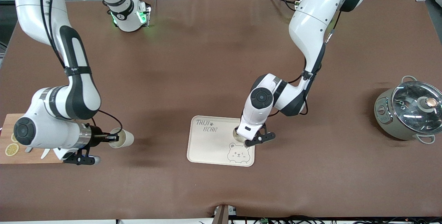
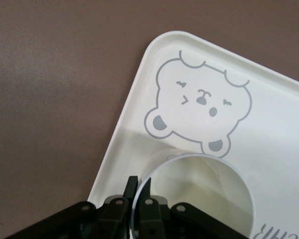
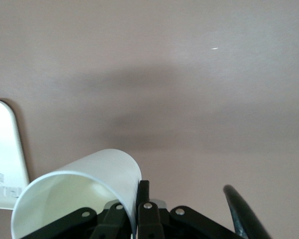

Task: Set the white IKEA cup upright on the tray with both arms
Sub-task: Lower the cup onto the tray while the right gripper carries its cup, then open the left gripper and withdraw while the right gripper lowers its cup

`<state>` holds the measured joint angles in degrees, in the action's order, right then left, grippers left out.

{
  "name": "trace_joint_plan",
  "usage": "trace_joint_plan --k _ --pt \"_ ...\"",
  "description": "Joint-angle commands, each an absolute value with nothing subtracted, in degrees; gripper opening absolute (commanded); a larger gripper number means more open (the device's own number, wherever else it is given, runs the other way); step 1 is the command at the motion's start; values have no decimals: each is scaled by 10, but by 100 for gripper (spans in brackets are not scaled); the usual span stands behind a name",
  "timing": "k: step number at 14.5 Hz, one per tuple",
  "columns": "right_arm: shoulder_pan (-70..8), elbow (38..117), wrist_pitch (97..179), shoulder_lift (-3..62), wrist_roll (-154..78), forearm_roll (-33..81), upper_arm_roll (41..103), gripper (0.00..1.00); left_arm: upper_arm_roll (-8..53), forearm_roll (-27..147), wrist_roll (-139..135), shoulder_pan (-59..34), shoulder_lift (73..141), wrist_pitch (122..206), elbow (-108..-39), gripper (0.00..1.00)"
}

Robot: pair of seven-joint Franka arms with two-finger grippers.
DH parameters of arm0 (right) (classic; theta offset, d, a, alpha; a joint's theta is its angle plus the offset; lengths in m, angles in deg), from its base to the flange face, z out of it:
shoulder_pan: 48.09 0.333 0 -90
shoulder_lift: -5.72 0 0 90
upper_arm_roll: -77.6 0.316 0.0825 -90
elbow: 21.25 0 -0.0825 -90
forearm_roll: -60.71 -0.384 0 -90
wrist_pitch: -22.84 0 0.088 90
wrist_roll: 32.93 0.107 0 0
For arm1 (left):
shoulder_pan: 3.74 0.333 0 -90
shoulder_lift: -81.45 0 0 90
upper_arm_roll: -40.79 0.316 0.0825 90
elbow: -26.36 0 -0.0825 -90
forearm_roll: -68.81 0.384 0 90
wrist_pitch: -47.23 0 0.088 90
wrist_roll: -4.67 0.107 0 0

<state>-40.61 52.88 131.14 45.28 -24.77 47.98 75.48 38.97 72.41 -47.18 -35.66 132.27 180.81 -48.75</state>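
One white cup [image 1: 237,133] stands upright on the cream tray [image 1: 207,148], beside the bear-face drawing, mostly hidden under the left wrist. My left gripper [image 1: 241,137] is shut on its rim. In the left wrist view one finger is inside and one outside the cup [image 2: 204,189], the gripper [image 2: 141,183] pinching the wall over the tray [image 2: 279,109]. My right gripper [image 1: 112,137] is shut on the rim of a second white cup [image 1: 123,138], held tilted, mouth up, over the table toward the right arm's end. The right wrist view shows that cup [image 3: 84,184] in the gripper [image 3: 138,191].
A wooden cutting board [image 1: 10,144] with lemon slices lies under the right arm's wrist. A grey pot with a glass lid [image 1: 411,112] stands toward the left arm's end. A corner of the tray [image 3: 5,149] shows in the right wrist view.
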Motion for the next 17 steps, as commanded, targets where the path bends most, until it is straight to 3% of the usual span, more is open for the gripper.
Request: trace_joint_plan --k 1,3,9,17 --pt "-366 513 1305 455 -158 471 750 0 399 732 -486 -365 1331 1811 -474 0" --pt "-342 503 1309 459 -105 471 750 0 402 748 -484 -368 1331 1811 -476 99" --pt "-268 498 1373 472 40 471 749 0 400 772 -492 -375 1316 1794 -475 100" --pt "-202 502 1468 508 164 488 746 0 396 772 -485 -357 1251 1677 -473 100"
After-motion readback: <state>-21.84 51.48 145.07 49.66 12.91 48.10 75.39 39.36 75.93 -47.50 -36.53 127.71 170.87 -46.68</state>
